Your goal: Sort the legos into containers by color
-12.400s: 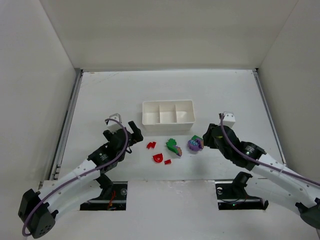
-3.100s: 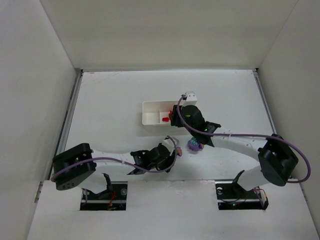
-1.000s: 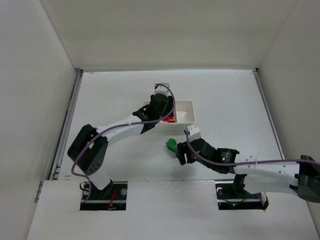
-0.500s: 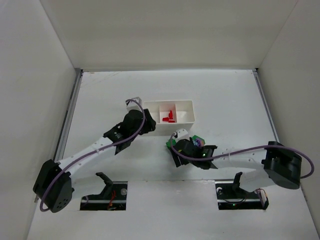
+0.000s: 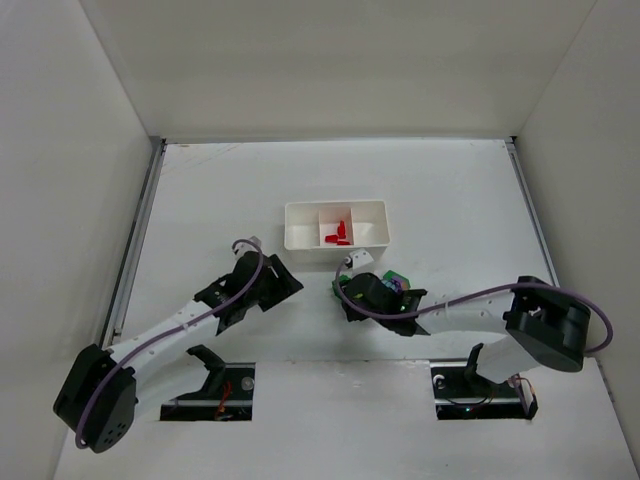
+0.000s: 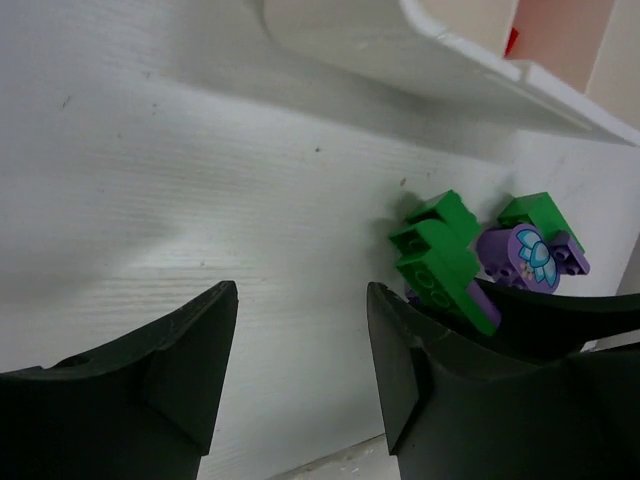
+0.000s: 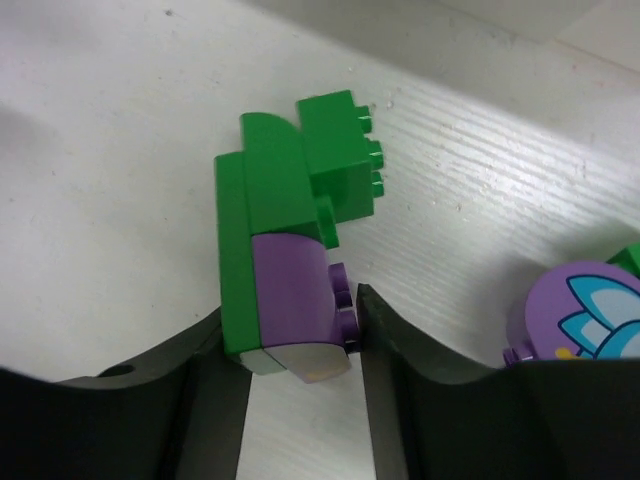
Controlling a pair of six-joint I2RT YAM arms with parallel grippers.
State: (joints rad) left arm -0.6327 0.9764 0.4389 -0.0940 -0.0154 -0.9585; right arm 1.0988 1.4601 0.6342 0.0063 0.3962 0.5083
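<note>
The white tray [image 5: 335, 212] has three containers side by side; red legos [image 5: 338, 234] lie in the middle one. In front of it, my right gripper [image 5: 348, 293] [image 7: 295, 310] is shut on a green lego with a purple block stuck to it [image 7: 275, 215], which rests on the table. A round purple lego with a blue flower [image 7: 575, 310] [image 6: 528, 255] lies just right of it, beside a green brick [image 6: 535, 212]. My left gripper [image 5: 288, 283] [image 6: 300, 295] stands open and empty, left of the green lego [image 6: 440, 255].
White walls enclose the table on three sides. The tray's front wall [image 6: 450, 60] runs just beyond the left gripper. Both arms reach in low from the near edge, their fingertips close together in front of the tray.
The left arm has drawn back from over the tray to the table in front of it, and its jaws have partly closed. The right jaws have closed on the green-and-purple lego.
</note>
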